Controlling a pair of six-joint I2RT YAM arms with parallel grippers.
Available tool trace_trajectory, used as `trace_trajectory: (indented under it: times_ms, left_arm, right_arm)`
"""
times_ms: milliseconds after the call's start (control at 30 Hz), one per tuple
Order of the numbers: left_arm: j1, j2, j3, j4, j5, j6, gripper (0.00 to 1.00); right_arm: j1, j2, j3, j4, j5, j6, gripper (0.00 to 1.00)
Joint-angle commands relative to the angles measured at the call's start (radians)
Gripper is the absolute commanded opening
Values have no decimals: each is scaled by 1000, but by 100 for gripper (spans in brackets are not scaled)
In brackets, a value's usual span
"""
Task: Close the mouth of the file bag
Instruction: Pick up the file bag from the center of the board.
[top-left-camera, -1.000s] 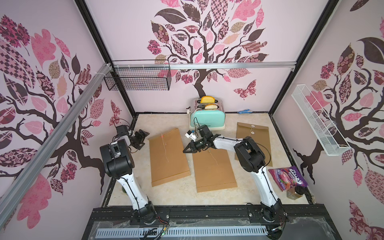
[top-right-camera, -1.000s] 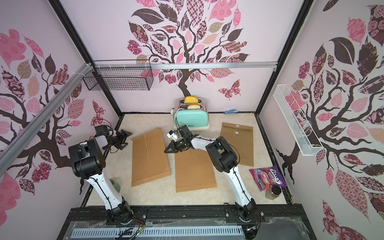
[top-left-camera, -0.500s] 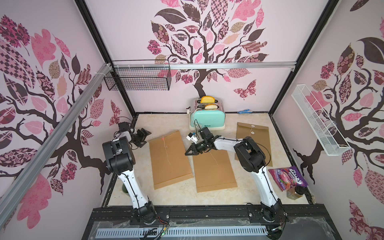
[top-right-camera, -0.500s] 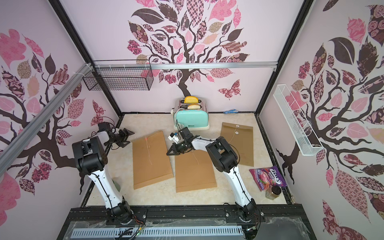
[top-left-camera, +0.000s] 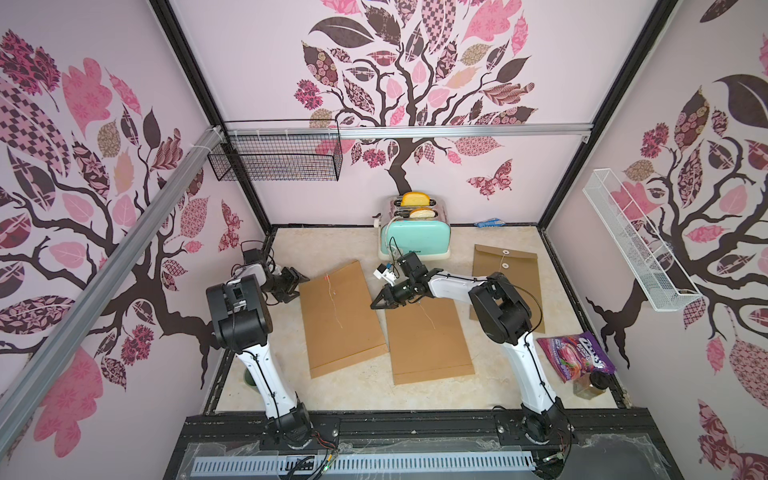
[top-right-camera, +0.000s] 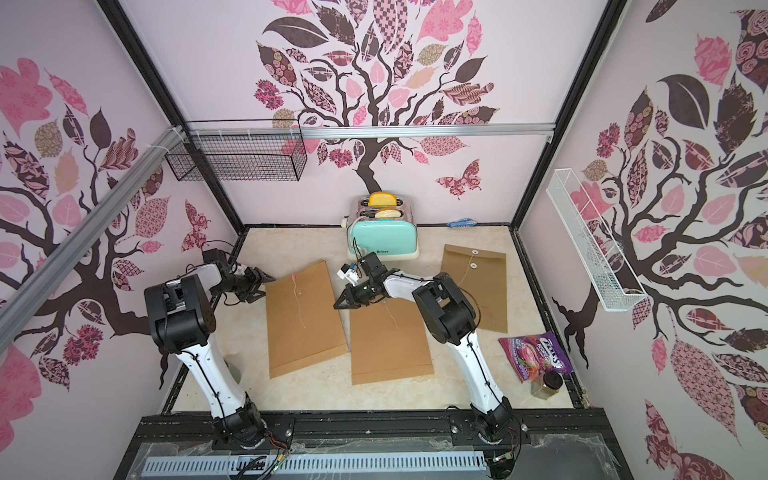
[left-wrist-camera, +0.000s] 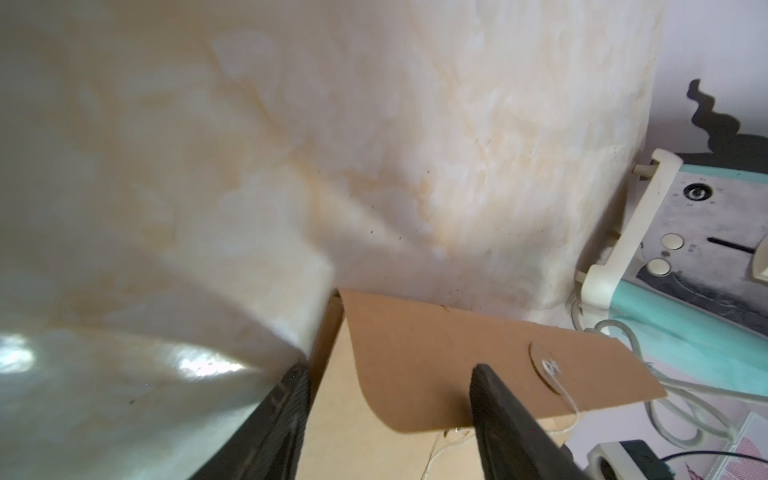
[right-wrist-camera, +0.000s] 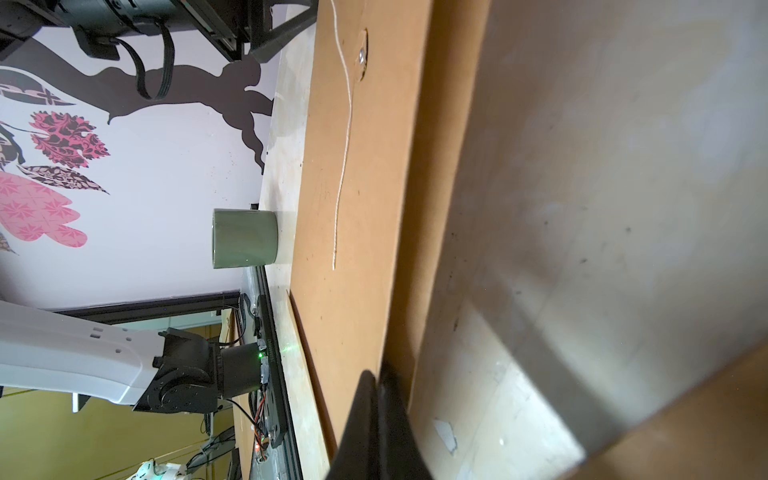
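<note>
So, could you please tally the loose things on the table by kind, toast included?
File bags: 3
Toaster: 1
Bread slices: 2
Snack pouch: 1
Jar: 1
Cup: 1
Blue packet: 1
Total: 10

You can read "BERRIES" on the purple snack bag (top-left-camera: 575, 357). The toaster (top-right-camera: 384, 239) carries one small word, not legible.
</note>
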Motion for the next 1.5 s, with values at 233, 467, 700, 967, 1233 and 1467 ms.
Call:
trace_trajectory:
  times_ms: [233,467,700,967,1233,1467]
  left_arm:
    - [-15,-1,-65,-30,36,21,56]
    - [-16,-16,-82,-11,27,25,44]
    - [-17,0,-103,32,52,-6,39]
    - [-4,22,-106,59,89,-13,39]
    - [2,46,-26,-35,37,86,39]
    - [1,74,11,-69,28,121,14]
  right_arm:
    - [2,3,62,12,7,19,0]
    - [2,1,62,30,0,35,2]
    - [1,3,65,21,-9,26,2]
    - [0,2,69,21,-13,25,6]
    - [-8,11,74,11,-35,26,11]
    - [-10,16,81,-23,-55,1,11]
